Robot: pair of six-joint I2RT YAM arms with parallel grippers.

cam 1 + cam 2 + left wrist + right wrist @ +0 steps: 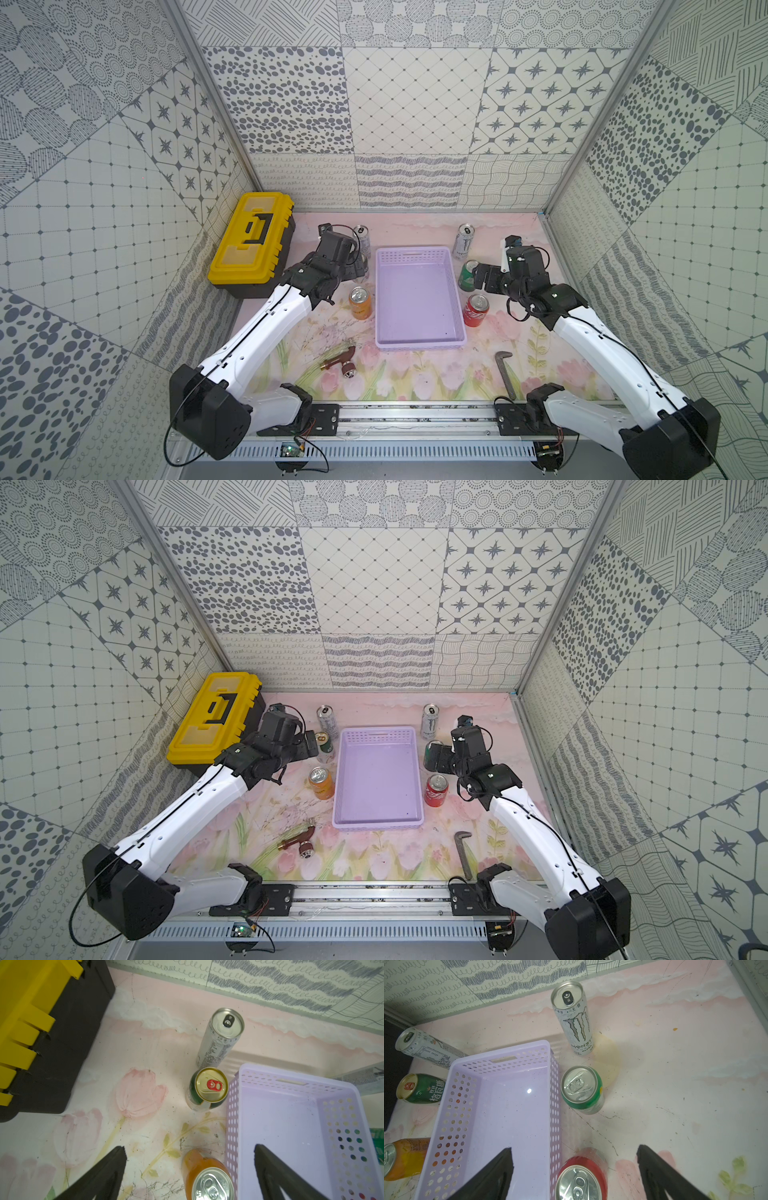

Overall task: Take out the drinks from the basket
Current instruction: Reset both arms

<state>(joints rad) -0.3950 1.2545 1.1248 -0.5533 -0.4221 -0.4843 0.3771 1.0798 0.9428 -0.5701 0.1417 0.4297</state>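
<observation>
Reaching fwd beside basket (419, 299), both arms (257, 332) angled down; left tool (190, 1149) & right tool (574, 1149) wide apart, empty.

Both top views look down from high in front; wrist views sit close above, sharing the basket (280, 1122).

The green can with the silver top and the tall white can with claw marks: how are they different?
The green can is short and wide; the white can is tall and slim. The green can has a silver pull tab; the white can has a black one. Both stand upright on the table, outside the basket, and both have silver tops.
</observation>
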